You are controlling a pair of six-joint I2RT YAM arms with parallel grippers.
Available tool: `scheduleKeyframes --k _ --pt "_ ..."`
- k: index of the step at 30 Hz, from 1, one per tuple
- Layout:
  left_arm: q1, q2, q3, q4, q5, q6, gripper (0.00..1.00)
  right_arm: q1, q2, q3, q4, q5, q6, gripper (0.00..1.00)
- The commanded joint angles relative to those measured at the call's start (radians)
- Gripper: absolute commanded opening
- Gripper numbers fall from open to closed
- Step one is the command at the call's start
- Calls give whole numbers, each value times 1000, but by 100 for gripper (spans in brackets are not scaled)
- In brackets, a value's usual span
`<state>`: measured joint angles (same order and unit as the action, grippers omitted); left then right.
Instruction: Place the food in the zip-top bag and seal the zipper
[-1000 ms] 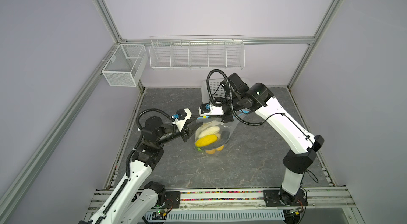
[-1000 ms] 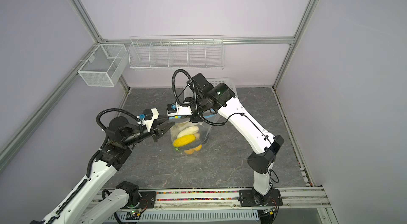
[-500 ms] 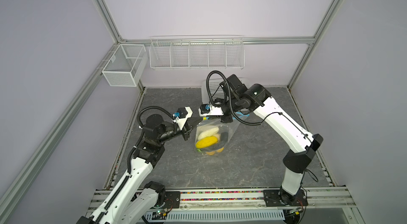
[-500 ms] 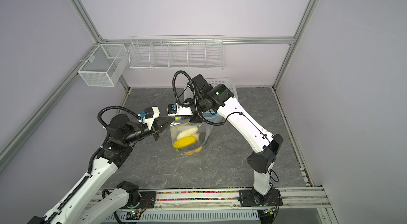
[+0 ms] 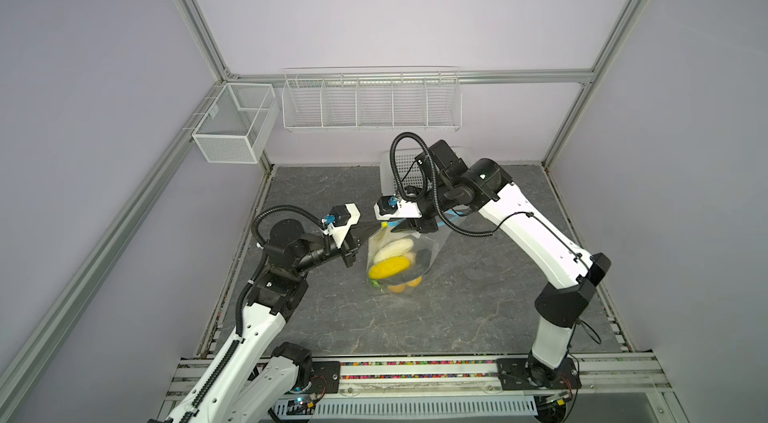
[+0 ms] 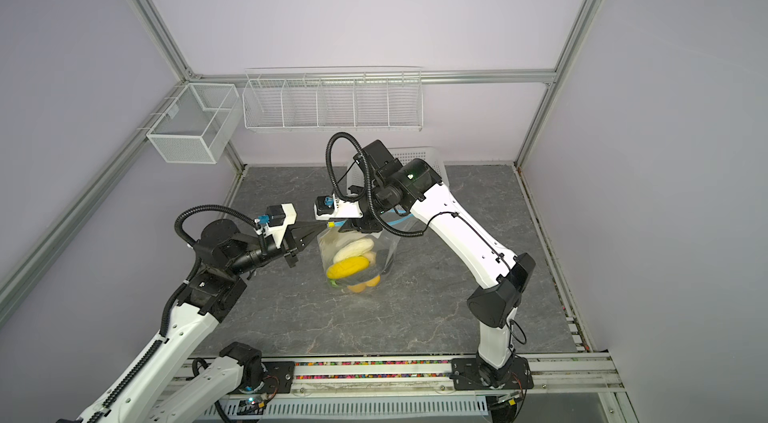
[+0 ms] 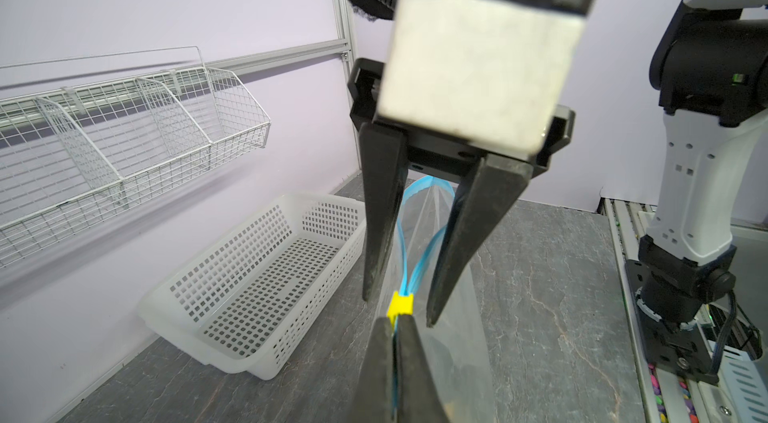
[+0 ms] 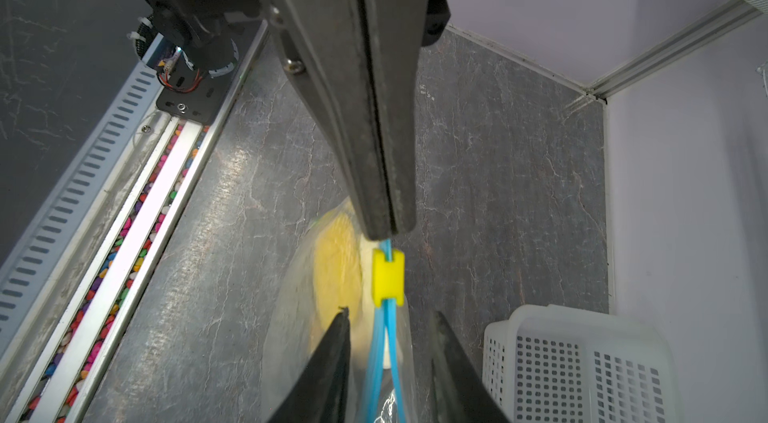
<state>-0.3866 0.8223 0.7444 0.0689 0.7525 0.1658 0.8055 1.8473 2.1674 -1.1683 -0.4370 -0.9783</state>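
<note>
Zip-top bag [image 5: 399, 250], clear, food [image 5: 388, 267] inside, hanging below both sets of fingers with its bottom on the bench [image 5: 457, 308]; left fingers [image 7: 411, 362] pinched tight on the zipper [image 8: 380, 358] end beside the yellow slider [image 8: 387, 277], likely as an anchor; right fingers [image 7: 378, 267] partly spread, straddling the unsealed strip just past the slider, gripping nothing

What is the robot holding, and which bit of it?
The left gripper pinches the zip-top bag by the end of its blue zipper, just beside the yellow slider. The right gripper is open around the zipper, gripping nothing.
</note>
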Motion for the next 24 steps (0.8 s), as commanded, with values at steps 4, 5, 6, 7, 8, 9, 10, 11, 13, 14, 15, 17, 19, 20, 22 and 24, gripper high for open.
scheduleKeyframes --k 4,5,6,7,8,9,10,11,13,14,15,17,19,20,22,24 --pt "-6 -22 1 9 -8 -3 0 -3 -32 -13 59 -106 18 35" --pt "-5 -25 1 7 -12 -1 0 -2 -31 -11 62 -113 20 35" --pt "-6 -27 0 5 -16 1 0 2 -30 -8 65 -118 20 34" --pt "-6 -31 0 3 -18 1 0 4 -27 -6 67 -119 20 34" --pt "-6 -32 -2 4 -18 2 0 7 -24 -3 67 -120 20 34" --pt "-6 -31 -3 5 -19 2 0 9 -21 1 67 -120 20 34" --pt "-7 -34 -4 4 -19 1 0 9 -17 5 65 -121 20 33" --pt "-5 -34 -4 4 -19 1 0 13 -12 11 63 -122 20 33" --pt "-6 -34 -4 3 -18 1 0 15 -1 24 54 -124 20 30" --pt "-6 -35 -4 2 -18 4 0 16 3 31 50 -124 19 28" --pt "-7 -37 -4 0 -18 4 0 19 6 37 47 -124 18 26" --pt "-6 -39 -4 -3 -18 6 0 21 9 41 44 -124 19 25" --pt "-6 -37 -6 -4 -18 8 0 23 10 43 44 -124 18 25" --pt "-6 -38 -5 -4 -18 8 0 26 10 44 45 -124 17 24" --pt "-6 -39 -6 -4 -19 9 0 29 12 46 46 -123 16 23" --pt "-6 -40 -6 -4 -21 8 0 32 15 48 44 -119 15 23"
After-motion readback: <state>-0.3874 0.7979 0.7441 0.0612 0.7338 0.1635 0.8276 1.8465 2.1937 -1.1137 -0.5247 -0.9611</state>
